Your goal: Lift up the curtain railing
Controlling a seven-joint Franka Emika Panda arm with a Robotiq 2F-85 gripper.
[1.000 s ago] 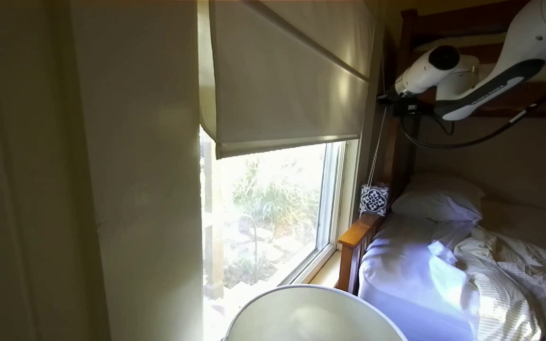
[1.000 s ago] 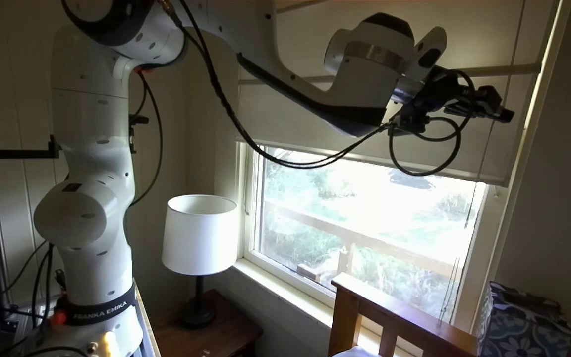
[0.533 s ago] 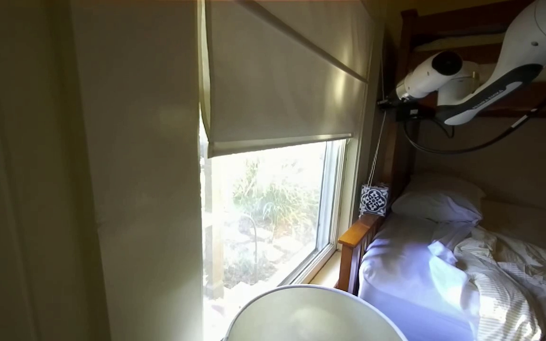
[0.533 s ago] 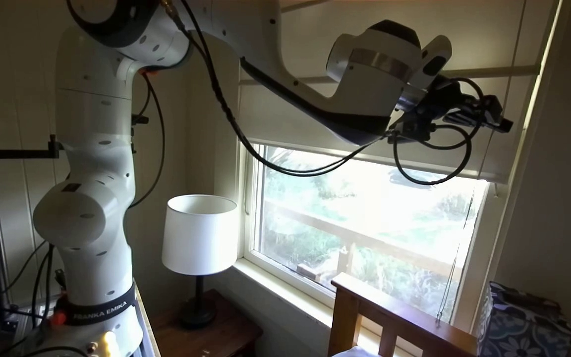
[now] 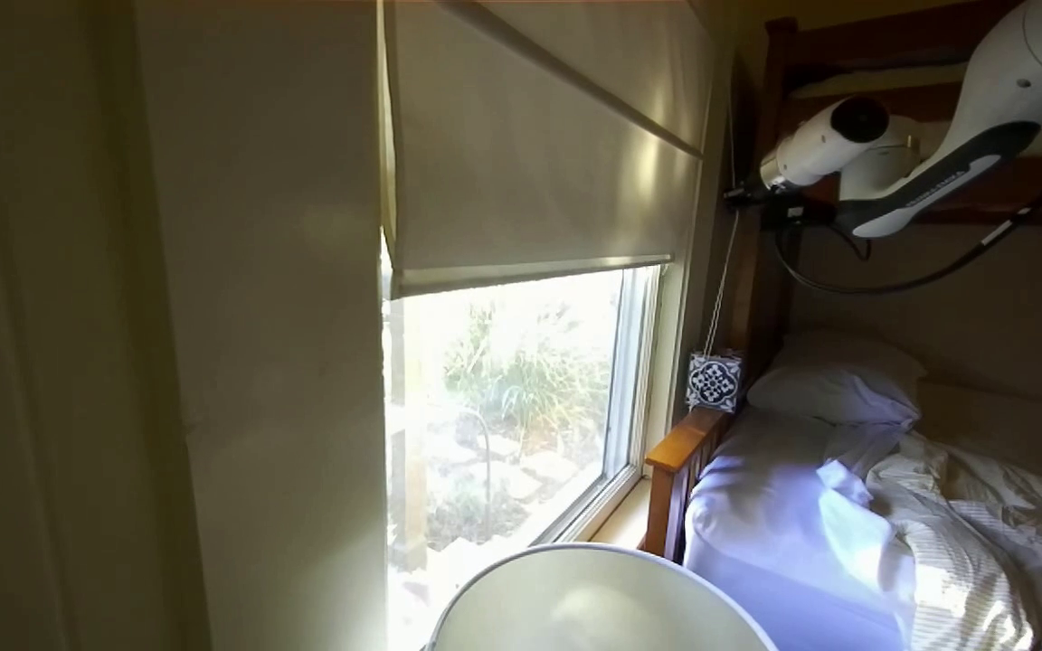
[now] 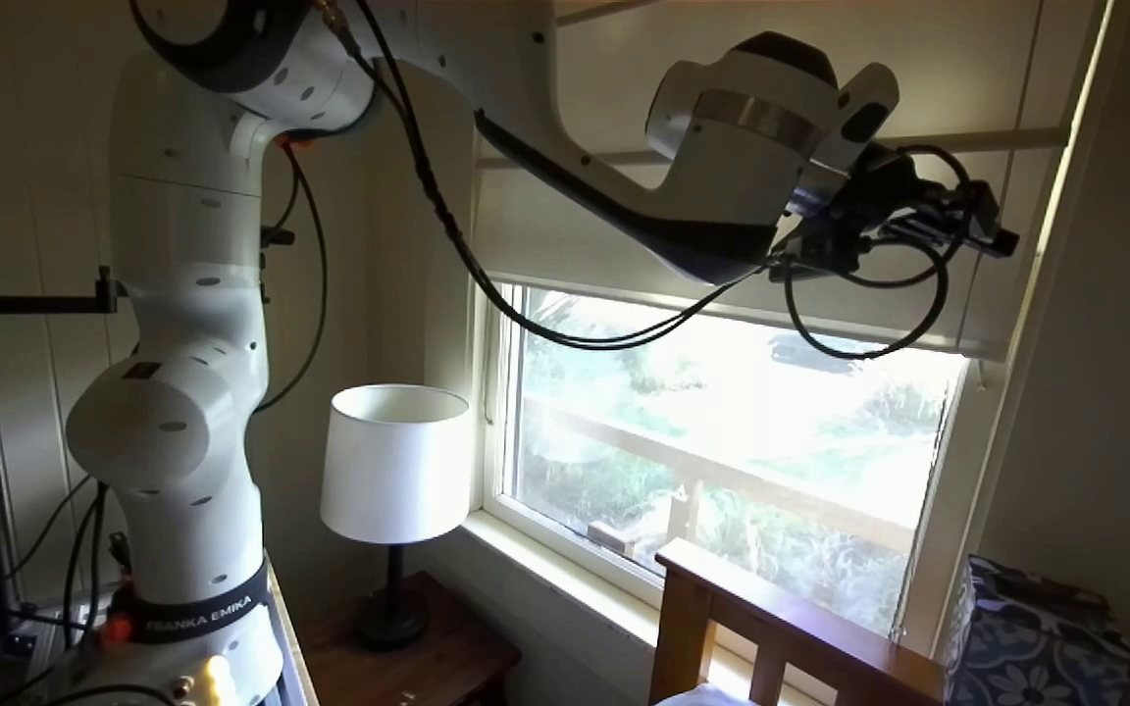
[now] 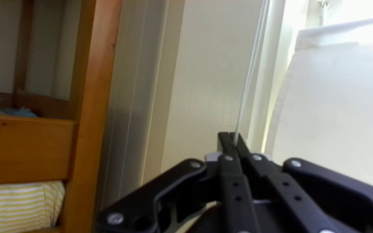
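The curtain railing, a cream-beige fabric blind, covers the upper window in both exterior views (image 5: 548,181) (image 6: 614,221). Its bottom hem hangs above the lower pane, slightly slanted. It also fills the right side of the wrist view (image 7: 338,100). My gripper (image 7: 231,135) is shut on a thin white cord (image 7: 246,84), which runs up from between the fingertips. In both exterior views the gripper (image 5: 732,196) (image 6: 1006,243) is at the blind's bed-side edge, above hem level. The cord (image 5: 725,280) hangs down below it beside the window frame. The blind itself is not gripped.
The brown bunk bed (image 7: 92,106) stands close beside the gripper. A patterned box (image 5: 714,382) (image 6: 1036,628) sits by the bed rail. A white lamp (image 6: 396,471) stands in the corner. Black cables (image 6: 879,353) loop under the wrist.
My gripper barely moved. The blind's hem rose a little and swung closer to the window. The cord's hanging end shifted toward the window's bed-side frame.
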